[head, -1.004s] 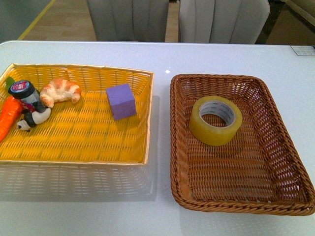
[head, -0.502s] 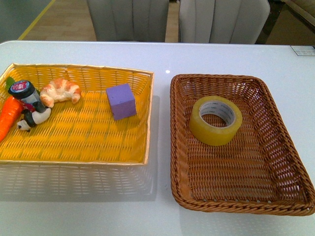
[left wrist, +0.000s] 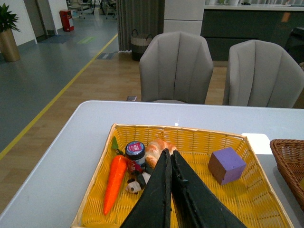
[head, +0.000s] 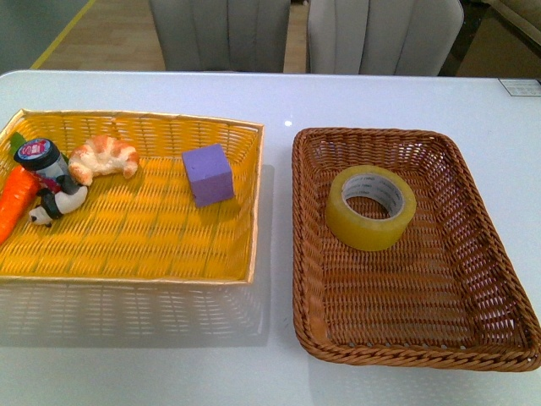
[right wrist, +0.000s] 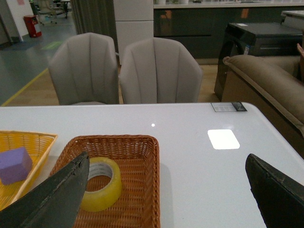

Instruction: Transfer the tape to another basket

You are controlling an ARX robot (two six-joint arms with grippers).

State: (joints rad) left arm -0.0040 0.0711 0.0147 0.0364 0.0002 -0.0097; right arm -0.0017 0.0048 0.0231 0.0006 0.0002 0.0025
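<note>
Glossy tape [head: 370, 206] ring in woven basket [head: 482, 254]

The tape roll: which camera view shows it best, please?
The front view shows it best: the tape lies whole and unobstructed in the brown basket, seen from above. The right wrist view shows the roll partly hidden behind one finger of the open right gripper. The left wrist view shows only a sliver of it, at the right edge.

White table [head: 380, 97], two grey chairs [left wrist: 176, 66], wooden floor [left wrist: 102, 78], brown sofa [right wrist: 266, 78]
</note>
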